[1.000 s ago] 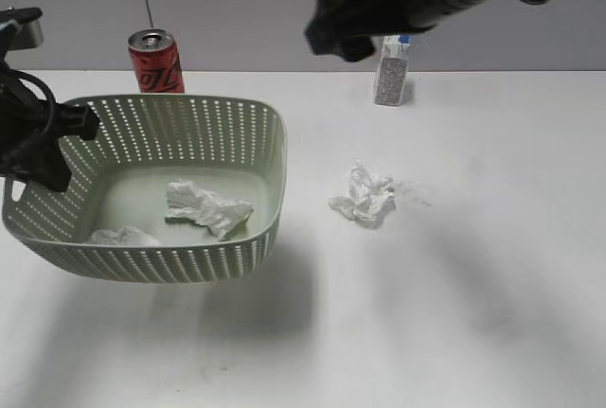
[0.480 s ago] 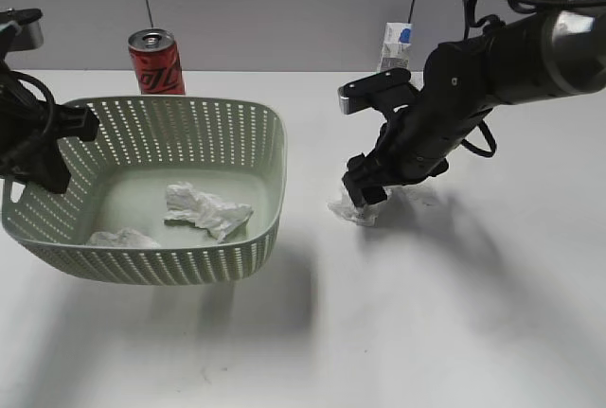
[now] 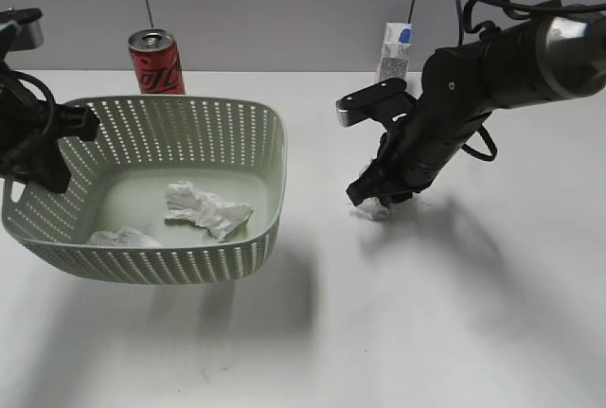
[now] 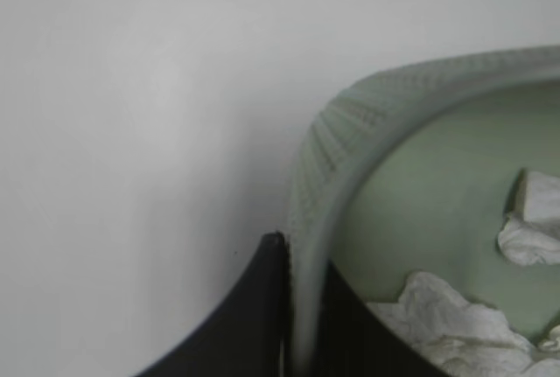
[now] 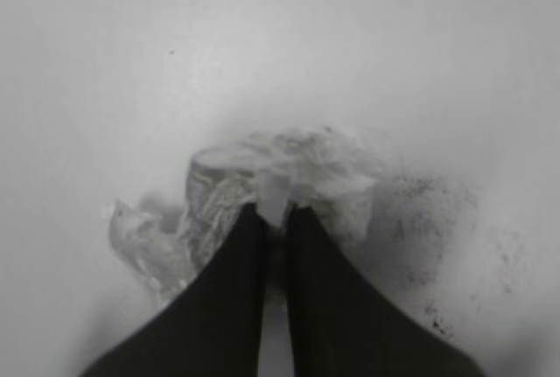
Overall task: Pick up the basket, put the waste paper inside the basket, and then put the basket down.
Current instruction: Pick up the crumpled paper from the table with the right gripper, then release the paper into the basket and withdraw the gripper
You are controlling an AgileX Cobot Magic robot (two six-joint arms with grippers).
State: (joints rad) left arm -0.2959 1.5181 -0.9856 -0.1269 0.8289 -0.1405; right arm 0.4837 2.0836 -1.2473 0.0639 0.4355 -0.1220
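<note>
The sage-green basket (image 3: 180,124) hangs tilted above the table at the left. My left gripper (image 3: 43,157) is shut on its left rim; in the left wrist view the rim (image 4: 350,123) runs between the jaws (image 4: 302,259). Two waste paper wads lie inside the basket, one in the middle (image 3: 204,207) and one at the front left (image 3: 123,237); they also show in the left wrist view (image 4: 455,324). My right gripper (image 3: 374,195) is down at the table, shut on a third wad (image 3: 376,207), which bulges round the fingertips (image 5: 276,215) in the right wrist view (image 5: 289,171).
A red can (image 3: 156,61) stands at the back left behind the basket. A small white-and-grey carton with a blue cap (image 3: 395,52) stands at the back, behind my right arm. The table (image 3: 426,332) is white.
My right arm came down from high at the back onto the loose wad and closed on it. The wad is now bunched and mostly hidden under the gripper. The basket and left gripper stayed still.
</note>
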